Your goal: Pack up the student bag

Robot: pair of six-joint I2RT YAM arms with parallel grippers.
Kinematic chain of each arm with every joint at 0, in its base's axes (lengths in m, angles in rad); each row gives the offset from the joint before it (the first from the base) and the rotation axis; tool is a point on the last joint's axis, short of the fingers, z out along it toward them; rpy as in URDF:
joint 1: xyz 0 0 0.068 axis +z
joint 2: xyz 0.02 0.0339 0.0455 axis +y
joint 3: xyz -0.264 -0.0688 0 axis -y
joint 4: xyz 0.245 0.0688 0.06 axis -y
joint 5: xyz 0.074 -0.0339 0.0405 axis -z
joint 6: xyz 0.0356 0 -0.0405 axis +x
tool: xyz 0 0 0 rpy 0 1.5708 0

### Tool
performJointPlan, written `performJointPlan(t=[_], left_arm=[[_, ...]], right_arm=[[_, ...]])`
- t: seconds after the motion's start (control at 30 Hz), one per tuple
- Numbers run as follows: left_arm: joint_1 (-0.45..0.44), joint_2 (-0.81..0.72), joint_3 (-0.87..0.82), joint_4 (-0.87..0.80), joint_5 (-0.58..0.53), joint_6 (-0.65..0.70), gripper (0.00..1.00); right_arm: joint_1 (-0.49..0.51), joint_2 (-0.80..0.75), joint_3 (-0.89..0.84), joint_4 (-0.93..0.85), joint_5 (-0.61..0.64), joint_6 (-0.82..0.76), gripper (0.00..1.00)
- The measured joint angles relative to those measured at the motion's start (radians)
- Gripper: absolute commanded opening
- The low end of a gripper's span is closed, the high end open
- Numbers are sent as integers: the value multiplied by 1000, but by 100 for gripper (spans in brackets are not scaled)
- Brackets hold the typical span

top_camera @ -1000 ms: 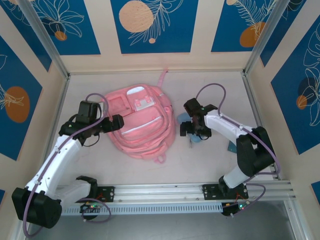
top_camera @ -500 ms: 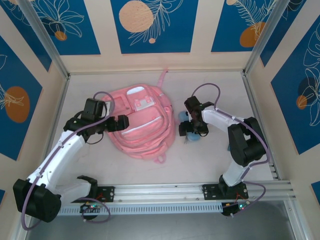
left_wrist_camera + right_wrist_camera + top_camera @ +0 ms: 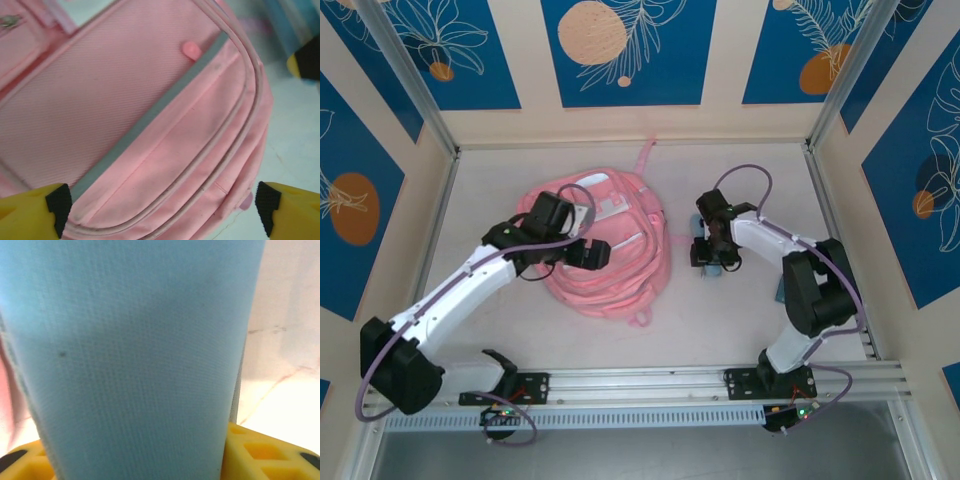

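Pale tabletop (image 3: 720, 325), blue leaf-patterned wall panels (image 3: 670, 70)

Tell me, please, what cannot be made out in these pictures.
- Right wrist view: the pencil case is too close, its ends cut off by the edges.
- Top view: the right tool hides most of that case, so its grip is unclear; the left tool covers part of the backpack.
- Left wrist view: the edges cut off the backpack.

No word, number or brand can be read anywhere. The small white patch (image 3: 611, 206) on the front of the student bag (image 3: 620, 272), toward the tabletop's far edge, is too small to make out. The blue wall panels (image 3: 620, 50) carry drawn leaves and orange discs, not lettering.
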Motion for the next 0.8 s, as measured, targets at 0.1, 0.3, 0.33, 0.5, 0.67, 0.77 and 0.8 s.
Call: performJointPlan(t=[0.1, 0.3, 0.33, 0.5, 0.67, 0.77, 0.8], left_arm=[[-55, 62, 40, -15, -35, 53, 82], [-140, 196, 115, -47, -103, 153, 67], [-150, 220, 126, -54, -113, 169, 65], [-173, 323, 172, -85, -172, 216, 57], [-176, 384, 201, -112, -205, 238, 60], [-176, 406, 219, -126, -208, 253, 66], [-176, 412, 223, -130, -208, 256, 68]], right_arm=[[-16, -68, -12, 8, 8, 24, 45], [-35, -180, -47, 14, 22, 58, 43], [-39, -196, -53, 13, 21, 62, 43], [-51, -254, -69, 13, 19, 79, 42], [-60, -287, -77, 17, 1, 90, 42], [-60, -292, -82, 17, -7, 95, 42], [-60, -293, -83, 16, -10, 95, 42]])
